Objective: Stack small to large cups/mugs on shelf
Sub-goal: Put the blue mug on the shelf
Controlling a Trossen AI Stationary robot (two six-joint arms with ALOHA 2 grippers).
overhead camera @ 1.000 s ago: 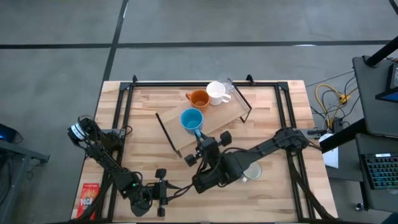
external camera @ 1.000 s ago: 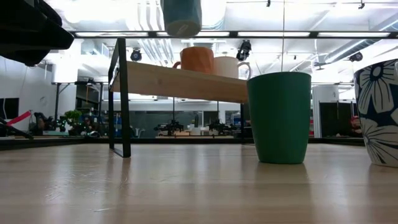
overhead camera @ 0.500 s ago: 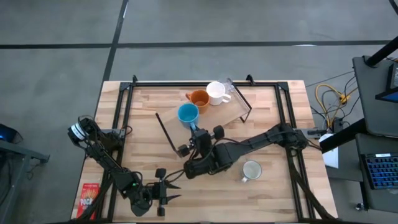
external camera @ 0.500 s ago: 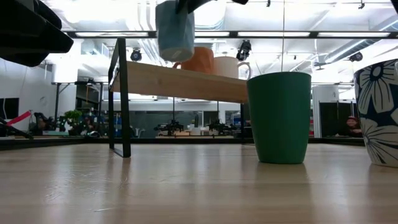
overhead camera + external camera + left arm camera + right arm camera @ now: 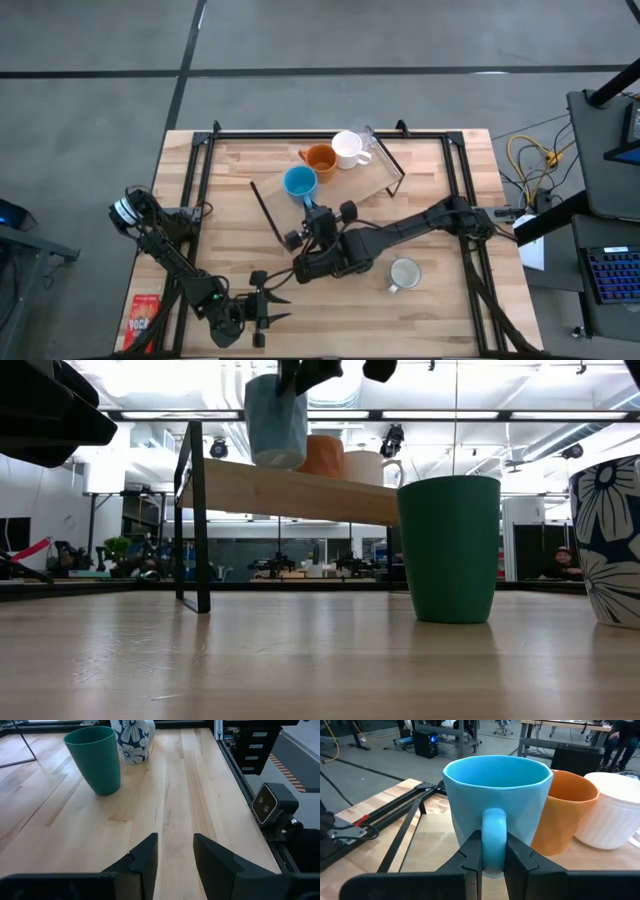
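Since a second ago the right claw (image 5: pixel 306 204), pinching the light blue mug (image 5: pixel 299 183) by its handle, lowers it to the back left over the shelf (image 5: pixel 345 192) beside the orange mug (image 5: pixel 320 158); next it must release.

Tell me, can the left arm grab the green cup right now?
Probably yes. The left end effector is open, and only bare table lies between it and the green cup.

The floral mug (image 5: pixel 608 540) runs off your low view's edge, and the orange mug (image 5: pixel 322 456) sits half hidden behind the blue mug (image 5: pixel 275 420).
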